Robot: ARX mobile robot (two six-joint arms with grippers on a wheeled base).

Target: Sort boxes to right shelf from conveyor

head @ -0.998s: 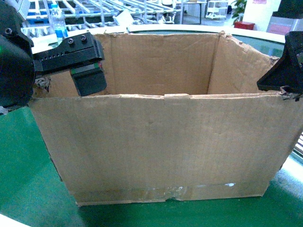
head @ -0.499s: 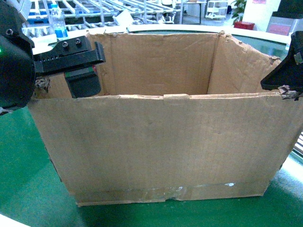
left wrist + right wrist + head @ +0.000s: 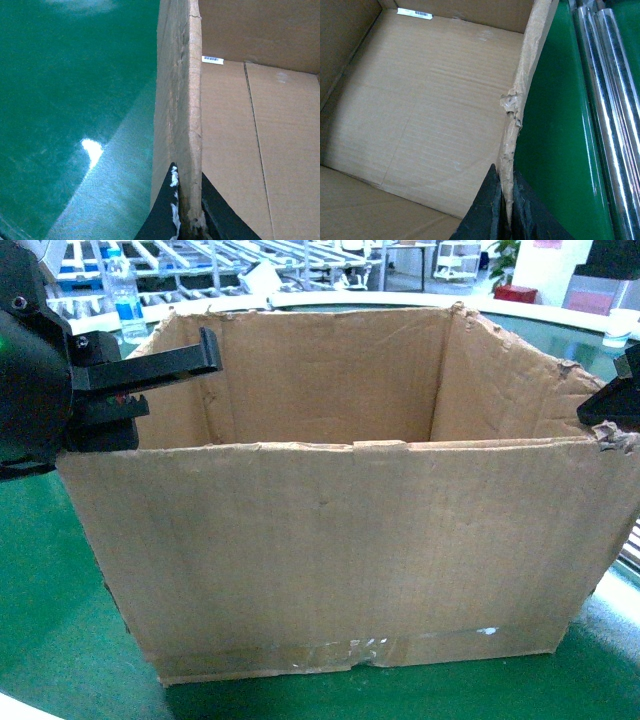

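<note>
The large brown corrugated cardboard box (image 3: 350, 550) is running off the head view's right edge, hiding its far corner. The black left gripper (image 3: 186, 212) and black right gripper (image 3: 506, 210) are showing only fingertips at each wrist view's bottom edge. The small white barcode label (image 3: 212, 60) is appearing too small to read. The steel rails (image 3: 607, 100) are getting cropped.

Left gripper (image 3: 128, 390) shifted left in head view; its lower black pad, earlier hanging inside the box (image 3: 350, 540), now barely shows at the left wall, jaws pinching that wall. Right gripper (image 3: 612, 405) slid right and down toward the frame edge. Box turned slightly; its bottom left corner sits a bit lower.
</note>
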